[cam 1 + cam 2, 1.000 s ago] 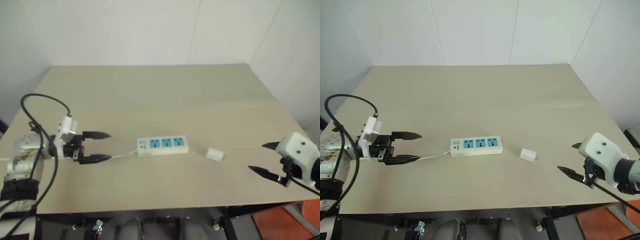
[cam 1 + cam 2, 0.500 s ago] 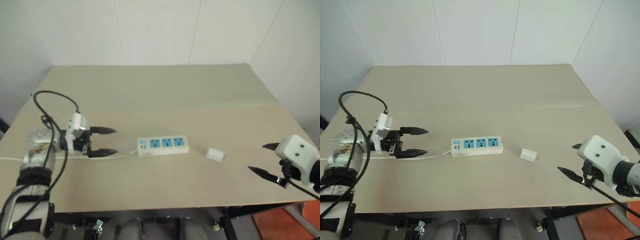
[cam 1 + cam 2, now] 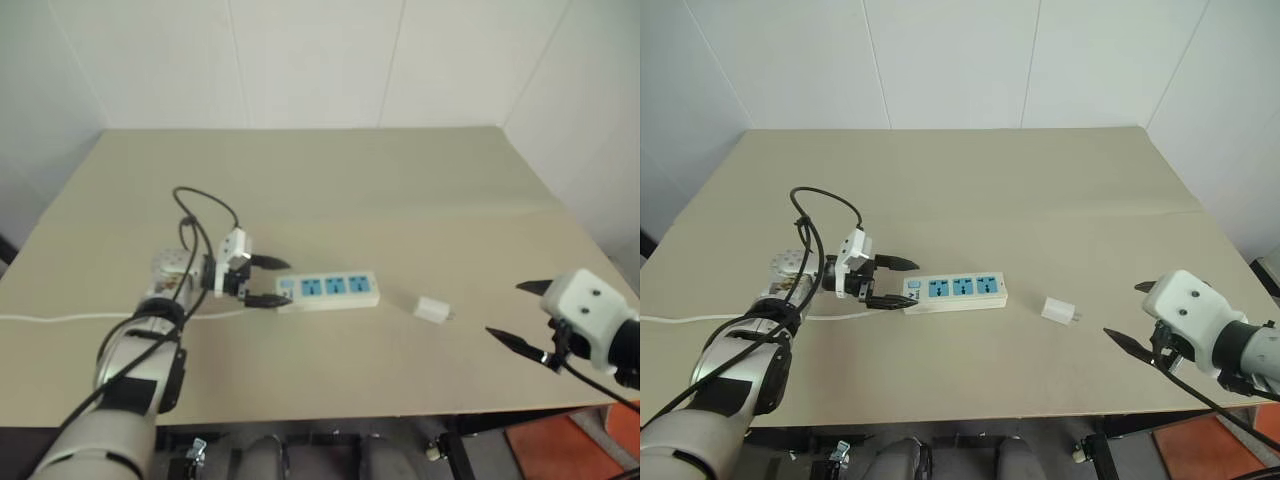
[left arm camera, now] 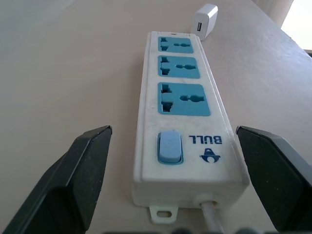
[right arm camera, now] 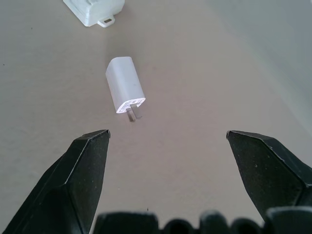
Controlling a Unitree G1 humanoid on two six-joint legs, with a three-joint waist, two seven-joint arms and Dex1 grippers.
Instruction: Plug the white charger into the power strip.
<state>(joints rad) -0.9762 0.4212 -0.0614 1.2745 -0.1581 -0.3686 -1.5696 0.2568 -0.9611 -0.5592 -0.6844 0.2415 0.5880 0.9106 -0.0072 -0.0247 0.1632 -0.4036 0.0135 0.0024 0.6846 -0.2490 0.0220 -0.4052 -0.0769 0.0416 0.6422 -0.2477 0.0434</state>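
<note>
Nearest us, our right gripper (image 3: 1137,320) hangs off the power strip's far end, fingers spread and empty. The white charger (image 3: 1060,310) lies on the tabletop (image 3: 970,190) between that gripper and the power strip (image 3: 954,290), prongs toward the gripper. Our left gripper (image 3: 888,283), fingers apart, straddles the strip's switch end, in line with its long axis.
</note>
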